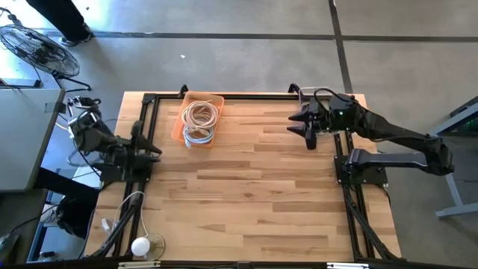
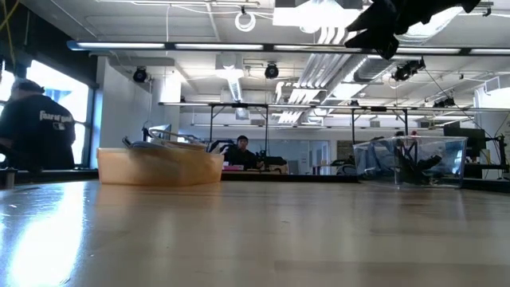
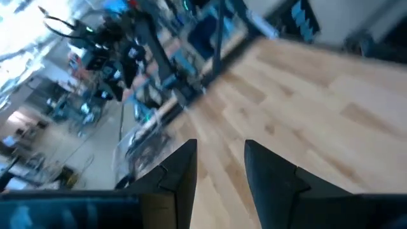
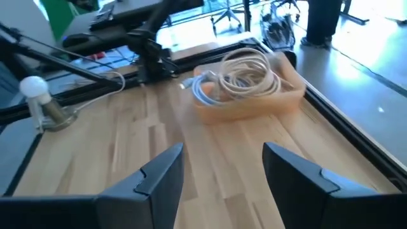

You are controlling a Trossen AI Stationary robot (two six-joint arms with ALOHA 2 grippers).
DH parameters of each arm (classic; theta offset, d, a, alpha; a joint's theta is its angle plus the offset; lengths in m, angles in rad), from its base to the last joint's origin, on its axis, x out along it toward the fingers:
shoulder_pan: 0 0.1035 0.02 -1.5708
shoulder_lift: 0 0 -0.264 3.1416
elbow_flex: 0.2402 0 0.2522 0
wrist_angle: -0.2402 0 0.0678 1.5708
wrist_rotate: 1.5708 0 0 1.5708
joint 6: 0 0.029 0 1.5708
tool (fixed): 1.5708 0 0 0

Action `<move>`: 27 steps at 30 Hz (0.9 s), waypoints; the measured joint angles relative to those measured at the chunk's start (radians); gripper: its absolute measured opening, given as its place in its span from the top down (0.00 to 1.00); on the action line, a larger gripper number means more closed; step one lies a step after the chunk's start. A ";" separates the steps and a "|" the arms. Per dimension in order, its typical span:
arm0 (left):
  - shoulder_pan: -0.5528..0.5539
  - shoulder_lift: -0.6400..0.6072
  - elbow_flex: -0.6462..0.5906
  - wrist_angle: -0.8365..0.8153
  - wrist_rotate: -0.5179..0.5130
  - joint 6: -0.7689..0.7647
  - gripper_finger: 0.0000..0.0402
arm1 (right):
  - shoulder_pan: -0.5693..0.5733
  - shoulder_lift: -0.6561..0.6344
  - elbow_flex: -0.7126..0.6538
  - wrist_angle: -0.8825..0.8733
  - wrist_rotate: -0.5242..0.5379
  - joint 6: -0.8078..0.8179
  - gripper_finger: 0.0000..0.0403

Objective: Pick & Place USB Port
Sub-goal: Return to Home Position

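Right pincer (image 4: 222,156), spread wide and empty, hovers well apart from orange bin (image 4: 249,109).

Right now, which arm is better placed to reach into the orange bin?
Left, probably. The left arm sits folded at the table edge nearest the orange bin; the right arm hangs farther off across the table, though its open jaws face the bin.

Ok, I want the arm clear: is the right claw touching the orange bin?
Apart. The high view shows the right claw over bare table, with a wide strip of wood between it and the orange bin.
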 joint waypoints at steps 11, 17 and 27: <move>0.000 -0.342 -0.239 0.140 0.083 0.035 0.68 | 0.109 -0.146 0.002 -0.020 0.003 -0.077 0.49; 0.001 -0.340 -0.267 0.158 0.156 0.010 0.68 | 0.177 -0.298 -0.166 0.163 0.001 -0.070 0.49; 0.000 -0.341 -0.446 0.449 0.248 -0.008 0.68 | 0.187 -0.452 -0.580 0.687 -0.104 0.055 0.49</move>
